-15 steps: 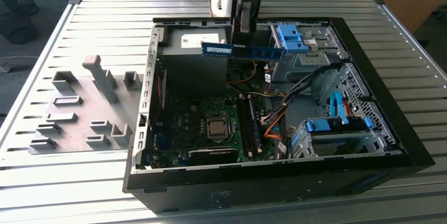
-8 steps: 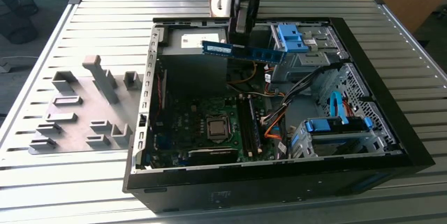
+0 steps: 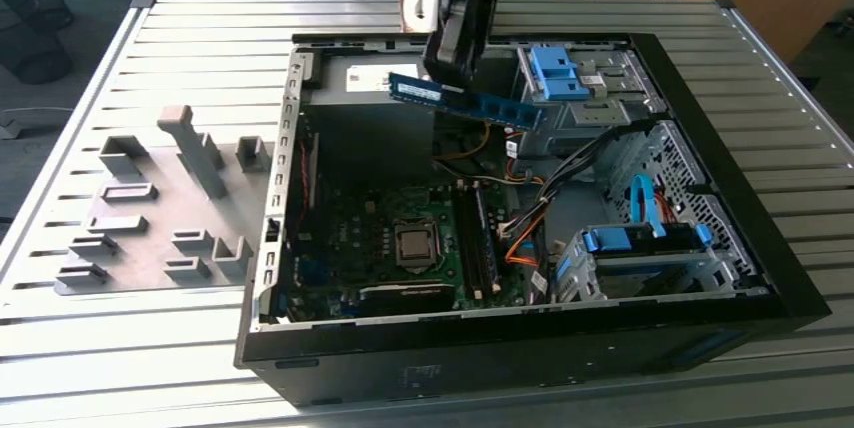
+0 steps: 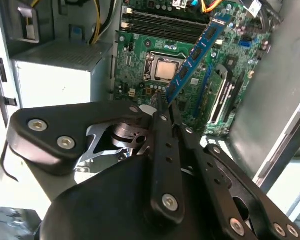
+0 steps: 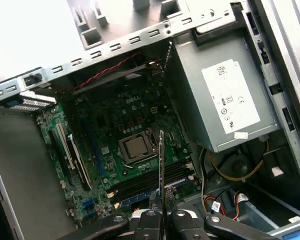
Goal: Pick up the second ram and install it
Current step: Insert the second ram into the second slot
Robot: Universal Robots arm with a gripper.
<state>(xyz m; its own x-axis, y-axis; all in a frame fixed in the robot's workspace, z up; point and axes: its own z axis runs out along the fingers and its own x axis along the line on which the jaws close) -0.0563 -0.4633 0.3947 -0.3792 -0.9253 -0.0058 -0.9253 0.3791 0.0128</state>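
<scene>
**Step in hand: carrying the module to its slot.**

The gripper (image 3: 447,76) is closed on the second ram (image 3: 470,100); the jaws clamp the flat faces of the board near its middle; the stick projects free on both sides, the longer part toward the exterior view's right, with that end slightly lower.

The stick hangs in the air over the far part of the open computer case (image 3: 534,358), well above the motherboard (image 3: 354,238) and touching nothing; the memory slots (image 3: 478,238) lie nearer and lower, just to the exterior view's right of the processor (image 3: 416,244).

In the second wrist view the second ram (image 4: 195,52) runs out from the gripper (image 4: 162,102) across the board, at an angle to the memory slots (image 4: 165,20). In the first wrist view it (image 5: 161,165) shows edge-on, rising from the gripper (image 5: 161,216) in front of the memory slots (image 5: 150,181); the power supply (image 5: 225,105) stands to one side, apart from the stick.

**Recommended practice (judgement):**

- Bring the long edge parallel to the slot rail; the second wrist view suggests it is not yet parallel.
- Level the stick; an off-centre hold is likely to let the longer end sag or pivot under load.
- Keep the longer end apart from the cables and the blue drive caddies (image 3: 554,73) on the exterior view's right.
- Whether a slot is already occupied cannot be told.
</scene>
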